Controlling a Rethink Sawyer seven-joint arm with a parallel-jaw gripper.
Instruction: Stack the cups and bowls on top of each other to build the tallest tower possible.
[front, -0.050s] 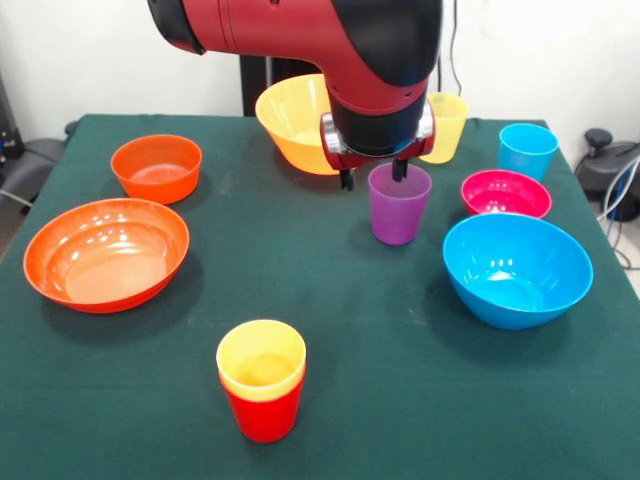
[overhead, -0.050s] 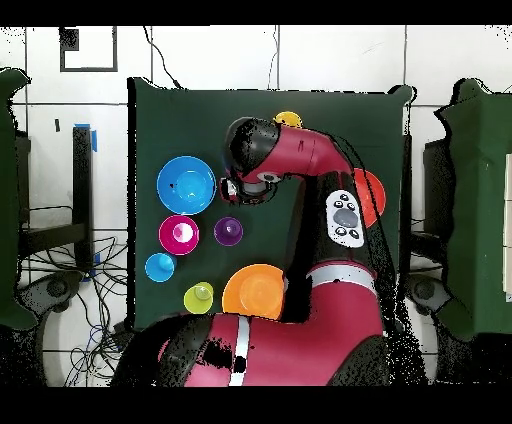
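Note:
My gripper (front, -0.050s: 373, 177) hangs in front of the purple cup (front, -0.050s: 400, 205) and higher than it, open. In the front view one finger (front, -0.050s: 400, 171) overlaps the cup's rim, and the other (front, -0.050s: 347, 180) stands outside to its left. Near the front edge a yellow-orange cup sits nested in the red cup (front, -0.050s: 261, 410). The large yellow-orange bowl (front, -0.050s: 290, 125) lies behind the gripper, partly hidden by the arm. To the right are the pale yellow cup (front, -0.050s: 448, 125), blue cup (front, -0.050s: 527, 150), magenta bowl (front, -0.050s: 505, 193) and large blue bowl (front, -0.050s: 517, 268). In the overhead view the purple cup (overhead, -0.050s: 228, 232) lies beside the magenta bowl (overhead, -0.050s: 179, 234).
On the left of the green table (front, -0.050s: 400, 400) stand the wide orange bowl (front, -0.050s: 105, 253) and the small orange bowl (front, -0.050s: 156, 167). The arm (overhead, -0.050s: 320, 165) covers much of the table in the overhead view.

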